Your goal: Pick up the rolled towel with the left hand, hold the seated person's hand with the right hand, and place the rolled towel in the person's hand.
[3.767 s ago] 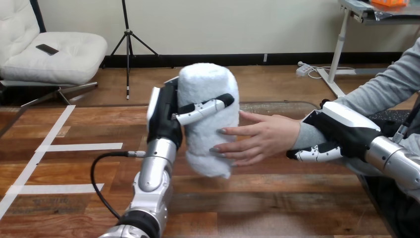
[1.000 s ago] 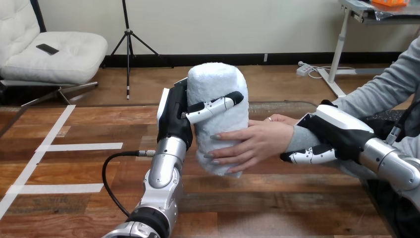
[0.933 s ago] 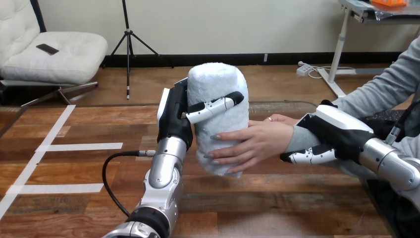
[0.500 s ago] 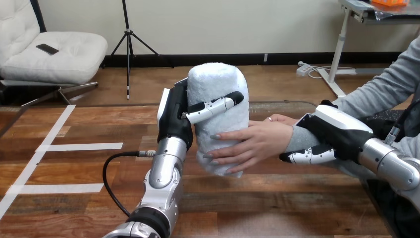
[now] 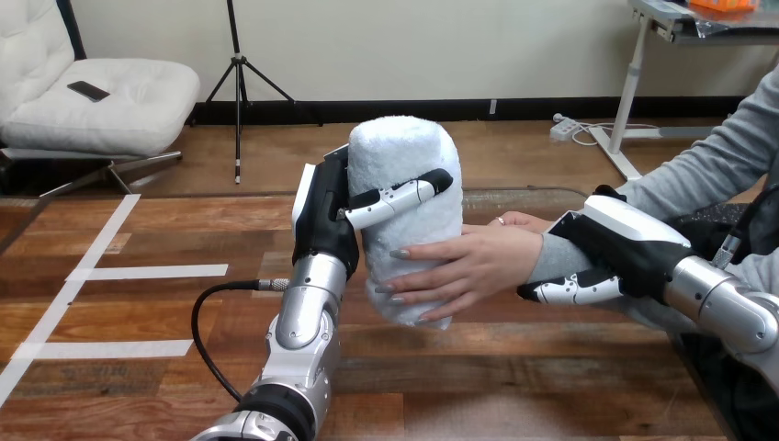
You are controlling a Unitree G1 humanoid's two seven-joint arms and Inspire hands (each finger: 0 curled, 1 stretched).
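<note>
A white rolled towel (image 5: 404, 156) stands upright above the middle of the table. My left hand (image 5: 323, 216) is shut on it, with a finger curled across its front. The person's hand (image 5: 468, 262) reaches in from the right and wraps its fingers round the towel's lower half. My right hand (image 5: 617, 246) is curled round the person's wrist at the grey sleeve, with its fingers (image 5: 565, 290) under the forearm.
The wooden table (image 5: 514, 377) spreads below both arms. A black cable (image 5: 204, 335) loops beside my left forearm. The person's grey-sleeved arm (image 5: 716, 161) comes in from the right edge.
Since 3.8 s ago the towel moved right into the person's hand, whose fingers have closed on it. Over the last second nothing has visibly moved.
</note>
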